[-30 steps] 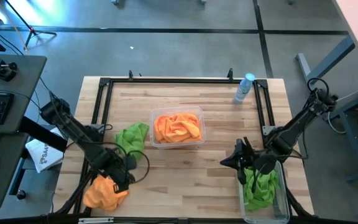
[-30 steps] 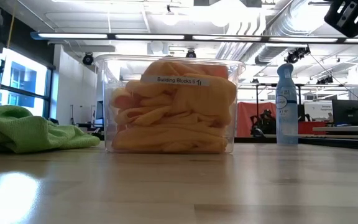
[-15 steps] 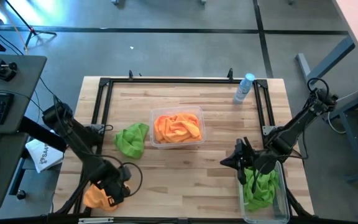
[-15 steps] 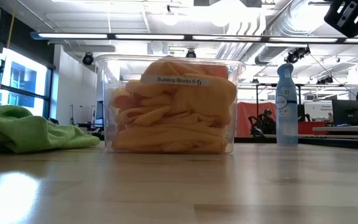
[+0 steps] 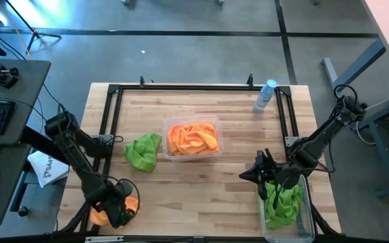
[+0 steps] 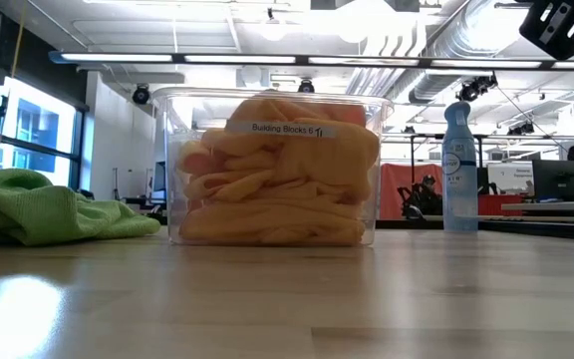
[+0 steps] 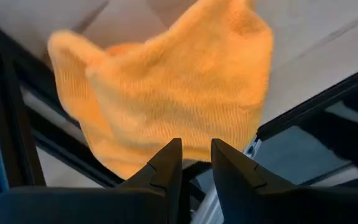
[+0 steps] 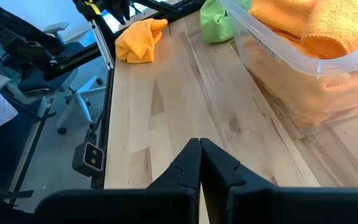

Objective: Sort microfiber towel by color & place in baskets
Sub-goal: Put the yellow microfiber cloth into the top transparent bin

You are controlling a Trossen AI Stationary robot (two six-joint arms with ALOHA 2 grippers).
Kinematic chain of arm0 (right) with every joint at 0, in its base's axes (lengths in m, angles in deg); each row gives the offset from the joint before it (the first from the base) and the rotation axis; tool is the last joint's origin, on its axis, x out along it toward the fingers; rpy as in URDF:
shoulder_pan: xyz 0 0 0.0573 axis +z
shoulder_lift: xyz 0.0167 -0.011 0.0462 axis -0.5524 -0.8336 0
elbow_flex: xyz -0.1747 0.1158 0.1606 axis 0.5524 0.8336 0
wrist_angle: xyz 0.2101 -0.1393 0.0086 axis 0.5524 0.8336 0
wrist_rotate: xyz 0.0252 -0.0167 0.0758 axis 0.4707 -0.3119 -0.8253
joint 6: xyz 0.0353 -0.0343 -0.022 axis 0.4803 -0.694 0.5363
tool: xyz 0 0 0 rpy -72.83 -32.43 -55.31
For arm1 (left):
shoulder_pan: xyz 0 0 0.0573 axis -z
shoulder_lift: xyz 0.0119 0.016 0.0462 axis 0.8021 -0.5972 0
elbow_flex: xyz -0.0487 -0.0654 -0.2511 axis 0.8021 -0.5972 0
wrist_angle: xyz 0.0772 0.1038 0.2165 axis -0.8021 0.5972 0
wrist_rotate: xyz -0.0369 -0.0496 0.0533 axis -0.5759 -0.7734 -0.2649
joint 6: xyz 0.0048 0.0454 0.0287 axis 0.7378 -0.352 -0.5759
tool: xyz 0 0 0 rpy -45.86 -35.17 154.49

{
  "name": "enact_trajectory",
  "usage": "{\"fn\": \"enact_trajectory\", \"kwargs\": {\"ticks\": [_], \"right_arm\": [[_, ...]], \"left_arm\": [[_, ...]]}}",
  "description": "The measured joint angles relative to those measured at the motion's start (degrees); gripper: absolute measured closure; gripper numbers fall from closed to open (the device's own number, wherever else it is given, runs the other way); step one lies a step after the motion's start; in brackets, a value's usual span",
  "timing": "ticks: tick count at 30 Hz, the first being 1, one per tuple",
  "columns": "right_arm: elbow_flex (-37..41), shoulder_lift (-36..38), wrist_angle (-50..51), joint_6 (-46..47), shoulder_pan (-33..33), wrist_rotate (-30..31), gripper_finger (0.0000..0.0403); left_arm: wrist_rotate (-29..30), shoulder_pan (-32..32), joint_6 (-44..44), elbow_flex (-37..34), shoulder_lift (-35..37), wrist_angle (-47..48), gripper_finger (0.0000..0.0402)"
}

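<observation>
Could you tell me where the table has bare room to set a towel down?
Bare wood lies between the orange-filled bin and the near edge, and along the far edge left of the spray bottle. Crowded: the near-left corner, with the left gripper over an orange towel, and the near-right, around the green-filled bin.

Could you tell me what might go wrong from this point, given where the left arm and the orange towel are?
The orange towel lies at the table's near left corner, partly over the black frame, so a push could drop it off the edge. The left gripper has only a narrow gap between its fingers and isn't gripping cloth; closing there might miss. The green towel is unsorted.
</observation>
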Motion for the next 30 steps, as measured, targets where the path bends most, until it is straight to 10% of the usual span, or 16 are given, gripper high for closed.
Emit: {"fn": "enact_trajectory", "kwargs": {"ticks": [30], "right_arm": [[-0.02, -0.02, -0.37, -0.29, 0.00, -0.02, 0.0403]], "left_arm": [[-4.29, 6.17, -12.01, 0.00, -14.76, -7.61, 0.0345]]}}
